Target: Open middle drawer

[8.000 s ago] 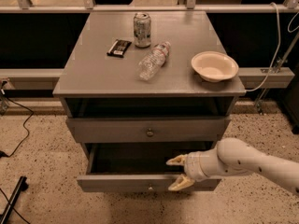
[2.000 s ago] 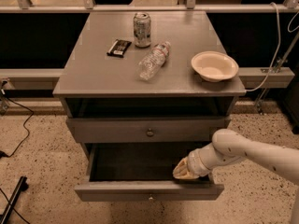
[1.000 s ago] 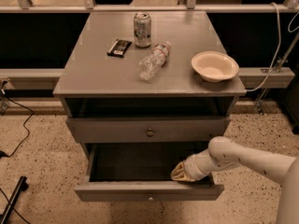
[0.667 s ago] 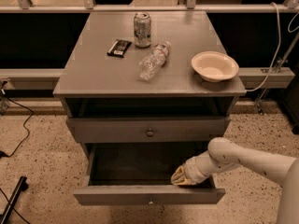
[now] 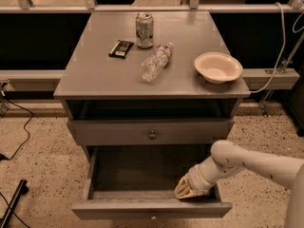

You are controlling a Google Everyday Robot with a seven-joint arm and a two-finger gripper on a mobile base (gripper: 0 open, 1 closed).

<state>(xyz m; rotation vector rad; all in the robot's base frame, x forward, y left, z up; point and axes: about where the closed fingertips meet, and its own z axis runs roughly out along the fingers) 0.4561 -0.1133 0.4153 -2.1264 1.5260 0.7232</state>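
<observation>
1. judging the middle drawer (image 5: 152,208) to be almost fully out, we are treating the pull as nearly done; its front is standing nearest us, well clear of the cabinet (image 5: 95,75), with the grey inside showing.
2. we are finding the gripper (image 5: 186,190) down in the drawer's right front corner, just behind the front panel; its jaws are closed.
3. we are favouring a straight, gentle draw toward us, since pulling off-centre may be skewing the drawer.
4. we are minding the closed upper drawer (image 5: 152,132) just above the arm (image 5: 256,164) when lifting out.
5. farther back, we are leaving the bowl (image 5: 217,66), bottle (image 5: 156,61), can (image 5: 144,30) and dark packet (image 5: 120,48) alone.
</observation>
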